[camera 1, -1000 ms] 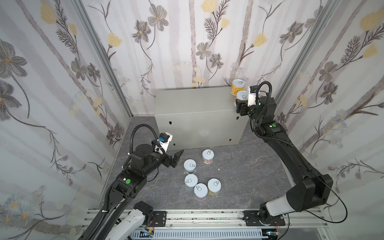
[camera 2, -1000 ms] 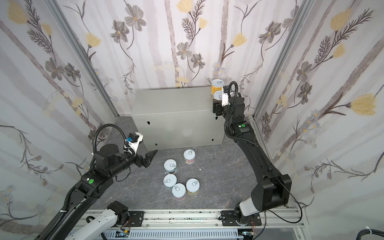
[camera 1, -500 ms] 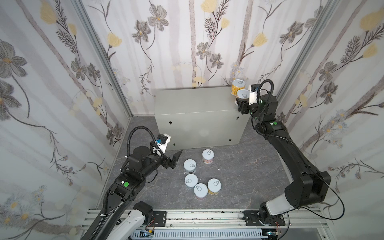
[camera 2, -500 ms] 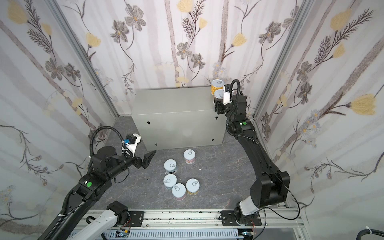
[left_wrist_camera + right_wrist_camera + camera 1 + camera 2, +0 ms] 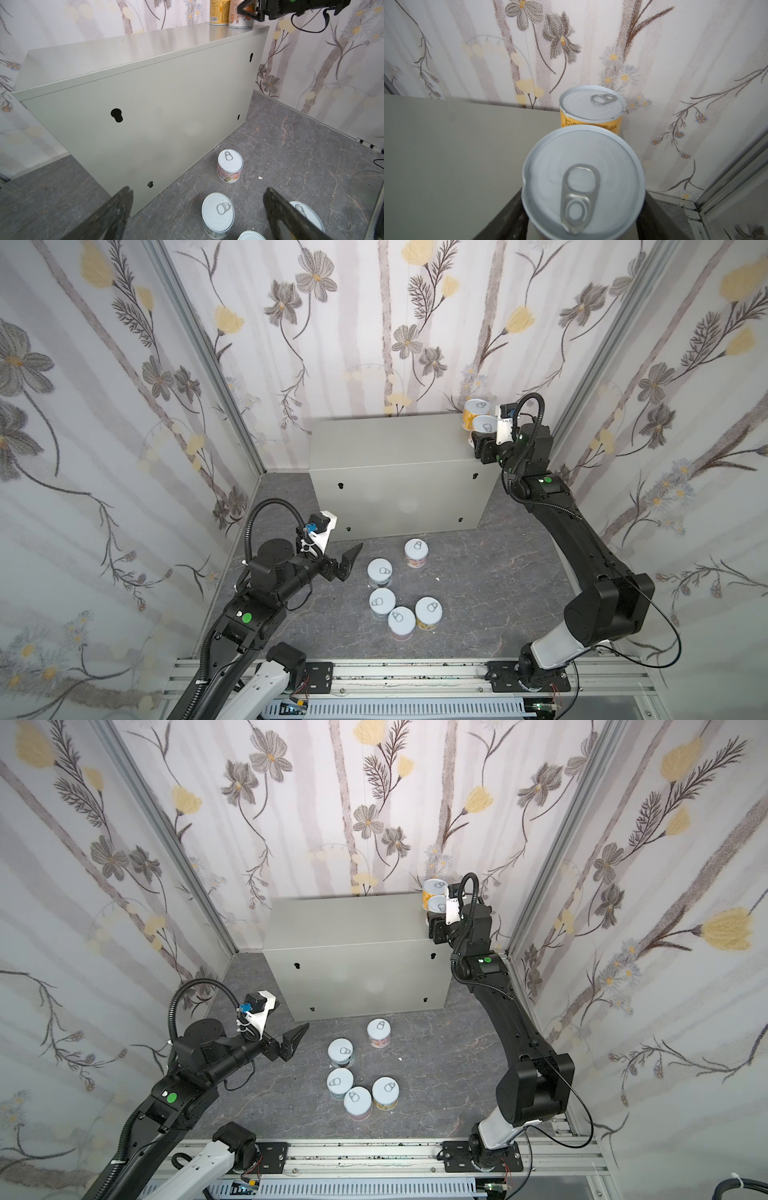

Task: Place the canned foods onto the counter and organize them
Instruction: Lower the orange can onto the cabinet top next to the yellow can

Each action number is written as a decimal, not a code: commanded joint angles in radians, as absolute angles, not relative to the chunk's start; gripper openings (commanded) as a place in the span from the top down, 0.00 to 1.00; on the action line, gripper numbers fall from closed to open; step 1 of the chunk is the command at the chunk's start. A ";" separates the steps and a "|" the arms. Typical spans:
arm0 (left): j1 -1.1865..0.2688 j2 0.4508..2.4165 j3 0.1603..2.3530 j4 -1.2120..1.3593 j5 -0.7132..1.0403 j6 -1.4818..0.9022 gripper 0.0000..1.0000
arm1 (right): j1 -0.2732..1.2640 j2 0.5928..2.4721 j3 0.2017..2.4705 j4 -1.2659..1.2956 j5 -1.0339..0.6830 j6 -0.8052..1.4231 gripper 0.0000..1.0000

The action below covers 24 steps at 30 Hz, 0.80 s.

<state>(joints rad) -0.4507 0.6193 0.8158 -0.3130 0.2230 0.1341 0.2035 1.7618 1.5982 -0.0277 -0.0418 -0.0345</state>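
Tins total seven. Two stand upright on the table at its right end. A yellow-label tin sits in the rear right corner by the wall. A white-label tin stands just in front of it, close to the table's right edge. From these two to the table's left end, the flat top is open surface.

Five tins stand upright on the floor before the table's front face:
- a pink-label tin nearest the face;
- a second tin a little farther out;
- a cluster of three farthest out, close together.

Open floor lies before the table's right half.

Claws number two. The right claw reaches over the table's right edge and is clamped on the white-label tin, with its fingers on either side. The left claw hangs over the floor before the table's front left portion, jaws wide apart and empty, beside the floor tins.
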 commanded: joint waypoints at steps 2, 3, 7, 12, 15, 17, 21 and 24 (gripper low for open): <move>-0.445 0.611 0.811 -0.266 0.239 0.136 0.00 | 0.204 1.792 1.630 -0.027 -0.029 -0.039 0.33; -0.444 0.611 0.812 -0.265 0.242 0.134 0.00 | 0.204 1.799 1.639 -0.031 -0.026 -0.043 0.33; -0.439 0.609 0.811 -0.262 0.249 0.131 0.00 | 0.204 1.817 1.664 -0.038 -0.021 -0.045 0.33; -0.432 0.607 0.807 -0.258 0.254 0.128 0.00 | 0.204 1.825 1.674 -0.048 -0.019 -0.049 0.33; -0.429 0.607 0.806 -0.252 0.258 0.126 0.00 | 0.204 1.811 1.654 -0.041 -0.020 -0.046 0.33; -0.427 0.607 0.806 -0.252 0.260 0.125 0.00 | 0.204 1.792 1.625 -0.027 -0.020 -0.046 0.33; -0.425 0.607 0.805 -0.247 0.263 0.121 0.00 | 0.204 1.761 1.586 -0.020 -0.021 -0.046 0.33; -0.422 0.607 0.805 -0.248 0.265 0.120 0.00 | 0.204 1.743 1.561 -0.011 -0.021 -0.047 0.33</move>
<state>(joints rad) -0.4244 0.6083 0.8074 -0.2874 0.2520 0.1230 0.2035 1.7531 1.5768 -0.0067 -0.0269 -0.0349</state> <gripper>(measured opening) 0.997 0.699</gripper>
